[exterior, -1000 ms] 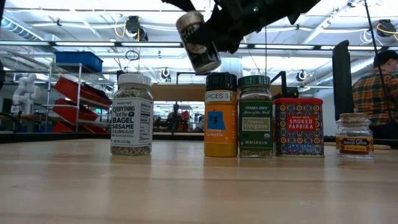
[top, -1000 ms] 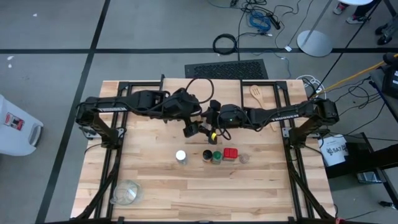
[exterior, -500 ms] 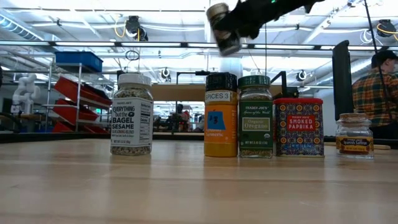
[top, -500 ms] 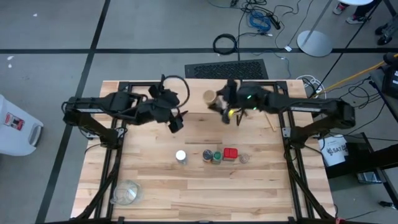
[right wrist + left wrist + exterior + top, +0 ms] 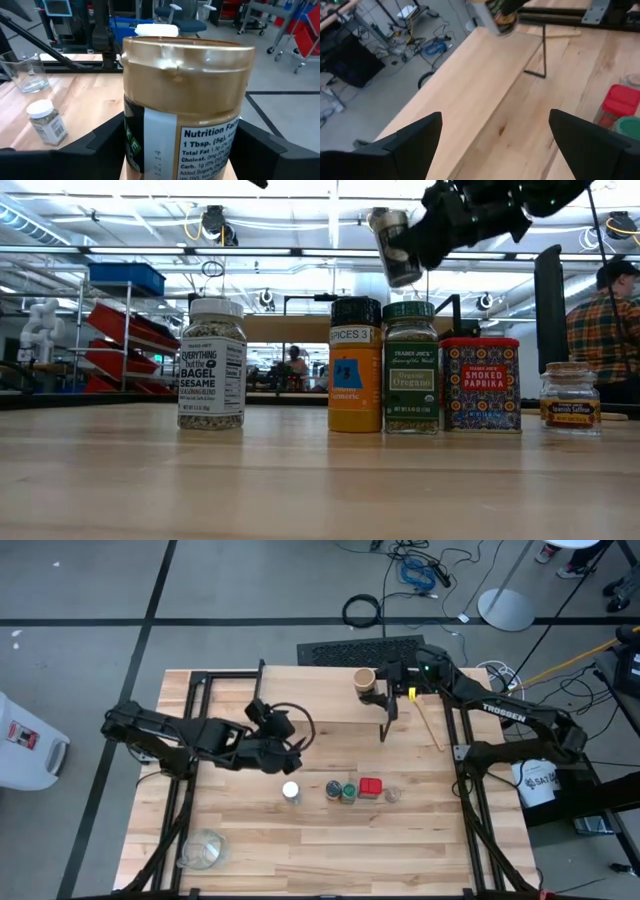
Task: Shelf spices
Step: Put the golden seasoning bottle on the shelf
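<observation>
In the high view, a clear glass bowl (image 5: 205, 849) stands at the left, near the front edge of the desk (image 5: 250, 830). The left end effector (image 5: 291, 749) is over the desk just behind the row of spices, and its two fingers (image 5: 410, 142) stand wide apart with nothing between them.

On the desk the spices stand in a row. From the left there is the jar with the white lid (image 5: 291, 791), labelled bagel sesame in the low view (image 5: 212, 364). After a gap come the yellow jar with the black lid (image 5: 355, 365), the oregano jar with the green lid (image 5: 411, 367) and the red paprika tin (image 5: 481, 383), close beside each other. The small jar with the brownish lid (image 5: 570, 396) stands a little apart at the right end.

The shelf (image 5: 350, 710) is behind this row, and its light plank top is bare.

The right end effector (image 5: 378, 692) is at the far right part of the shelf, raised above it. It is clamped on the jar with the tan lid (image 5: 364, 679), which hangs tilted in the air in the low view (image 5: 394, 246). The wooden spoon (image 5: 430, 725) lies on the desk at the right of the shelf. A person in a plaid shirt (image 5: 605, 320) is in the room behind.
</observation>
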### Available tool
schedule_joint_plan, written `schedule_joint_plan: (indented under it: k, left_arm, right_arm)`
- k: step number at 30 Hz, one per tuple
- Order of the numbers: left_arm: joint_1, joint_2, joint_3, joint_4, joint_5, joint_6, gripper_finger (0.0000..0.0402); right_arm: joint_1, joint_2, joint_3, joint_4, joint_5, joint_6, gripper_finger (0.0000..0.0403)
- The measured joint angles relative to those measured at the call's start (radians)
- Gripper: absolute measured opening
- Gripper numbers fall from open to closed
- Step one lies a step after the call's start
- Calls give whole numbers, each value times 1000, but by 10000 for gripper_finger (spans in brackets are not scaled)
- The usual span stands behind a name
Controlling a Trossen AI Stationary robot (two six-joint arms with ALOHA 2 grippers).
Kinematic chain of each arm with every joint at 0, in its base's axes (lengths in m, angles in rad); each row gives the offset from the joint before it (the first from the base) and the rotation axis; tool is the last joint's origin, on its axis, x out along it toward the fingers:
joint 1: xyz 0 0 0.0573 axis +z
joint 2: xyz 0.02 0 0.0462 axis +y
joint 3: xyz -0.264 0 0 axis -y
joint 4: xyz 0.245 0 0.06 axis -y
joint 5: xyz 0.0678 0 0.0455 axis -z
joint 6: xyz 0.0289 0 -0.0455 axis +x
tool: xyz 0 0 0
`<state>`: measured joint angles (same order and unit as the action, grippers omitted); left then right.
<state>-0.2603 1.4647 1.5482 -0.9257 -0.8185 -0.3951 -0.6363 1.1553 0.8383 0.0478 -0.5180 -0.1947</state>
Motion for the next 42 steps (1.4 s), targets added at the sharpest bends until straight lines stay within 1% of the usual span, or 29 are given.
schedule_joint_plan:
  k: [2, 10, 13, 19, 42]
  left_arm:
    - [0, -1, -13, 43, -2, 37, 377]
    - [3, -1, -17, 106, -3, 69, 377]
    - [3, -1, -17, 108, -3, 69, 377]
    - [3, -1, -17, 108, -3, 69, 377]
    - [3, -1, -17, 105, -2, 71, 377]
  right_arm:
    - [-16, 0, -13, 20, -6, 0, 272]
    - [-35, 28, -66, 40, -8, -34, 273]
    - [-38, 46, -77, 39, -6, -49, 275]
    - [-39, 80, -79, 46, 49, -86, 274]
    - [-127, 89, -78, -26, 42, -86, 279]
